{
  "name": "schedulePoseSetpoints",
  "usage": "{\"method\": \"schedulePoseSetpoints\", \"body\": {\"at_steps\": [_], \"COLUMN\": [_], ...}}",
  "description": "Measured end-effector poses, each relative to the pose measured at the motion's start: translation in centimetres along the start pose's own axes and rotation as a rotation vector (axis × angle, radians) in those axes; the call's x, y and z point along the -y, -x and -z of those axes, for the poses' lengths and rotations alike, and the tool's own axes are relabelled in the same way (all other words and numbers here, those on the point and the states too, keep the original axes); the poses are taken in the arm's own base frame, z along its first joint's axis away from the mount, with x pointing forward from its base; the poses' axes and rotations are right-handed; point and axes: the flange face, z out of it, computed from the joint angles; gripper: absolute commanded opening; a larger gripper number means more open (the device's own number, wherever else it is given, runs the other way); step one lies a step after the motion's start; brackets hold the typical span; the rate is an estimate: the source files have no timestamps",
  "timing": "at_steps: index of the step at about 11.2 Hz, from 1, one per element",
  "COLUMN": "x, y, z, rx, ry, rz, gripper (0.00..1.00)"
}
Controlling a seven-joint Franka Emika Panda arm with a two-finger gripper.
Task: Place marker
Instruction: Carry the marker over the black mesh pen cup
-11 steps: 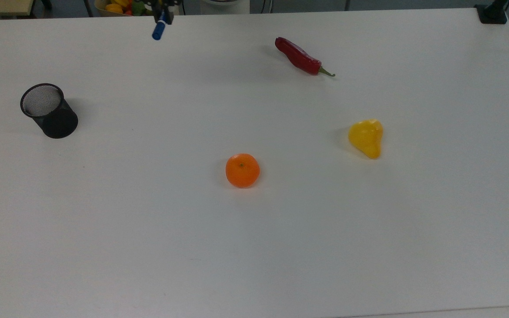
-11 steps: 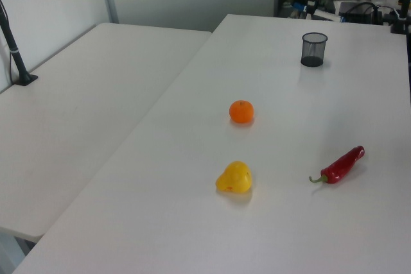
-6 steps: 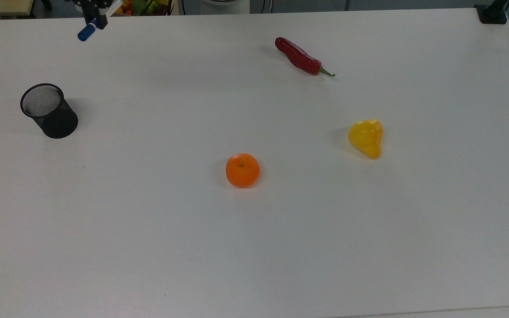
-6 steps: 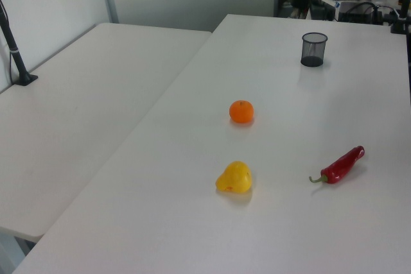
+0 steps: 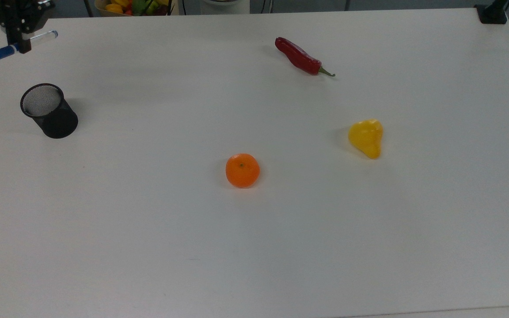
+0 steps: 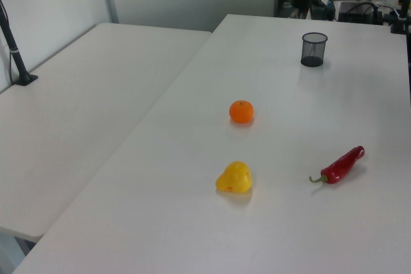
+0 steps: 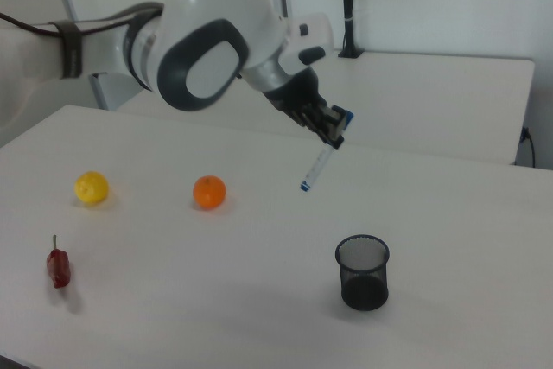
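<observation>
My gripper (image 5: 24, 44) is at the far left corner of the table in the top view, shut on the marker (image 5: 41, 38). The marker is slim and white, and its blue cap (image 5: 1, 53) points to the top view's left. In the right view the gripper (image 7: 333, 133) holds the marker (image 7: 317, 166) by its upper end. The marker hangs tilted in the air, above and to the right view's left of the black mesh cup (image 7: 363, 272). The cup (image 5: 49, 110) stands upright and holds nothing I can see.
An orange (image 5: 242, 170) sits mid-table, a yellow pepper (image 5: 366, 138) to the top view's right of it, and a red chilli (image 5: 301, 57) near the far edge. A bowl of fruit (image 5: 122, 6) lies beyond the table's far edge.
The gripper has carried the marker along the far edge to the top view's left, from near the middle to beyond the cup. The marker has turned flatter in the top view.
</observation>
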Motion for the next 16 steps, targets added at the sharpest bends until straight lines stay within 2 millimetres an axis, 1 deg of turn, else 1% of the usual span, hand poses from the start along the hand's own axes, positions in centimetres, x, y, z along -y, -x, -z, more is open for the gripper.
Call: {"method": "schedulePoseSetpoints", "body": {"at_steps": [1,2,4,5,7,9,11,14,16], "x": [-0.6,-1.2,-1.4,-1.4,-1.9,-2.3,-2.6,-2.8,-2.9], "y": [0.0,0.1,0.6,0.9,2.2,3.5,4.8,6.7,8.4], "z": [-1.0,-2.5,-5.7,-6.8,-9.5,-11.2,-12.4,-14.4,-16.1], "rx": [-0.018,-0.037,-0.073,-0.09,-0.115,-0.121,-0.113,-0.13,-0.153], "ry": [0.017,0.037,0.067,0.077,0.101,0.112,0.118,0.131,0.146], "rz": [-0.006,-0.011,-0.007,-0.004,-0.003,-0.006,-0.01,-0.008,-0.003], "gripper": [0.0,0.0,0.0,0.0,0.0,0.0,0.0,0.0,0.0]}}
